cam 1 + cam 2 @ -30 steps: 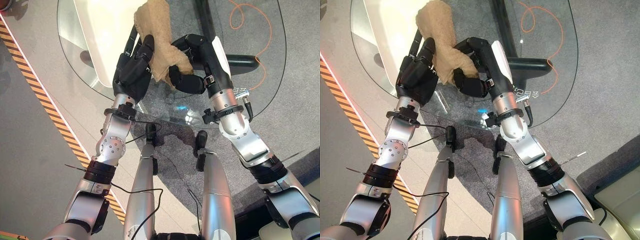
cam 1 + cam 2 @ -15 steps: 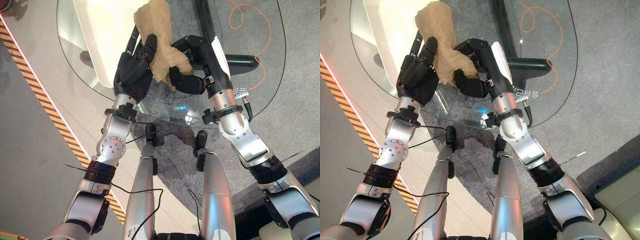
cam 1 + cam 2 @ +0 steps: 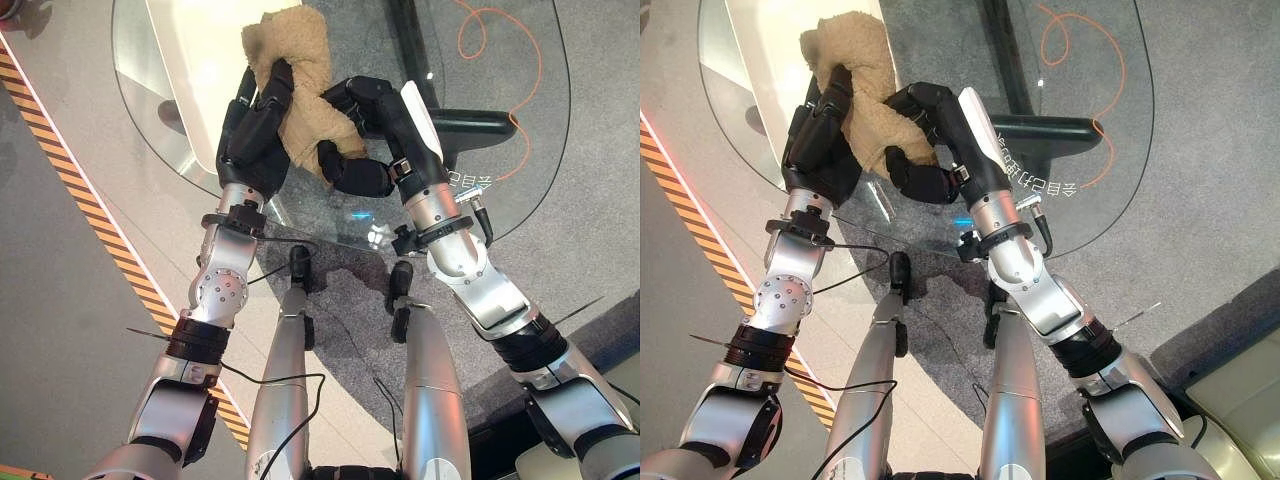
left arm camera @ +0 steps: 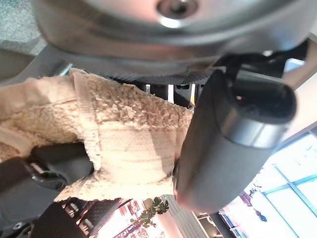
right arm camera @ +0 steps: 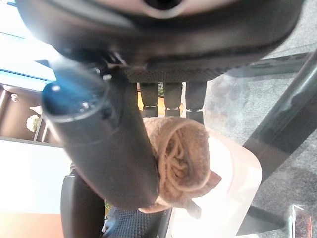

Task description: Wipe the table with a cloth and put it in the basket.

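Bright glare on glass table (image 3: 180,60)

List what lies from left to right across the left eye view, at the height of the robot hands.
Striped floor tape → left robot hand → tan cloth, gripped by both → right robot hand → black table base under the glass table.

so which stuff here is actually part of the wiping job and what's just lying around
Part of the job:
- tan cloth, held between both hands
- left hand, curled on the cloth
- right hand, curled on the cloth
- glass table

Just lying about:
- orange cable within the table's outline
- striped floor tape
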Tool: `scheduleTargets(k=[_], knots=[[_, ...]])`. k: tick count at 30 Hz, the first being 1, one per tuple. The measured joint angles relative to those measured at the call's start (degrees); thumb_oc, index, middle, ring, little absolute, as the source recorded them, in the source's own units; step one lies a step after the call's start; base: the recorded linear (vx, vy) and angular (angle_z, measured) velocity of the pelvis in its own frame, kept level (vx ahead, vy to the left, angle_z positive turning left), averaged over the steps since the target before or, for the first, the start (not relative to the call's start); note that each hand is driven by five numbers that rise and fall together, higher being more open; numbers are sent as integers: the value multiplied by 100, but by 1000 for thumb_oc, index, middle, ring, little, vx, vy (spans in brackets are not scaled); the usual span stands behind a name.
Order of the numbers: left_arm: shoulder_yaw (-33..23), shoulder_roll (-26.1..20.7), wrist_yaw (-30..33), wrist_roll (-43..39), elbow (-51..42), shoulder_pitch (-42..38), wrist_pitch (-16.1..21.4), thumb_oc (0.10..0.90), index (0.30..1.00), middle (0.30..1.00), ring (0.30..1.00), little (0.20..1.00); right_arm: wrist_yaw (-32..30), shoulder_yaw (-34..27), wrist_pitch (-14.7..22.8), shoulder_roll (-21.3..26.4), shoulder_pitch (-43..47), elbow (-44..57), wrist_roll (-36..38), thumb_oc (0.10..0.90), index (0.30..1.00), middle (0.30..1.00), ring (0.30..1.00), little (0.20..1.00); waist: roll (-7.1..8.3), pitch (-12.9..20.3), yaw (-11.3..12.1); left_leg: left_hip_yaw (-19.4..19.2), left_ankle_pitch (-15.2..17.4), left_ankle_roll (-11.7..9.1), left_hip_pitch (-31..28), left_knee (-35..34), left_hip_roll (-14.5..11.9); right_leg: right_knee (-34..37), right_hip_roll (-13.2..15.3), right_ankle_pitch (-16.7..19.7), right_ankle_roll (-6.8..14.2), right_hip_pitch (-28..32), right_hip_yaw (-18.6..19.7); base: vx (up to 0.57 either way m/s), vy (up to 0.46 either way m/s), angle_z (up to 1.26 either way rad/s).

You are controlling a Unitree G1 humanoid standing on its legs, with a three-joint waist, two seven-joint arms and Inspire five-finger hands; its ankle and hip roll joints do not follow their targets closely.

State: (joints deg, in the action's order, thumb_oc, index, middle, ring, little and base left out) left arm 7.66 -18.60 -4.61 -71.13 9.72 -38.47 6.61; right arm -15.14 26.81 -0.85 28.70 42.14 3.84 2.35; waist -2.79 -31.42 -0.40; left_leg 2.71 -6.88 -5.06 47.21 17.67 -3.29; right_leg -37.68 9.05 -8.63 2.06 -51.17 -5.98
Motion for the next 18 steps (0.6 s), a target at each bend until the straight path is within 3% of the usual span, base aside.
scheduleTargets(k=[5, 6, 7, 18], knots=[[2, 0, 0, 0, 1, 0, 4, 100, 300, 300, 300, 200, 0, 0, 0, -18, 0, 0, -1, 105, 305, 305, 305, 205, 8, -2, 3, 0, 0, 0, 1, 0, 0, 0, 1, -1, 1, 0, 0, 0, 0, 0], [1, 0, 0, 0, 1, 0, 7, 100, 300, 300, 300, 200, 0, 0, 0, -22, 0, 0, -1, 668, 787, 787, 787, 768, 8, -2, 6, 0, 0, 0, 1, 0, 1, 0, 1, -1, 2, 0, 0, 0, 0, 0], [-2, 0, 0, 0, 3, 0, 8, 100, 300, 300, 300, 200, 2, 0, 0, -24, 0, 0, 0, 800, 900, 900, 900, 900, 8, -1, 5, 0, 0, 0, 1, 0, 1, 0, 1, -1, 2, 0, 0, 0, 0, 0], [9, 3, 0, 4, 41, -4, 121, 100, 300, 300, 300, 200, 31, 4, 12, -86, 0, 5, 0, 800, 900, 900, 900, 900, 9, -2, 2, 0, 1, 0, 5, -1, 1, 2, -1, -2, 2, -8, 2, 0, 0, 0]])
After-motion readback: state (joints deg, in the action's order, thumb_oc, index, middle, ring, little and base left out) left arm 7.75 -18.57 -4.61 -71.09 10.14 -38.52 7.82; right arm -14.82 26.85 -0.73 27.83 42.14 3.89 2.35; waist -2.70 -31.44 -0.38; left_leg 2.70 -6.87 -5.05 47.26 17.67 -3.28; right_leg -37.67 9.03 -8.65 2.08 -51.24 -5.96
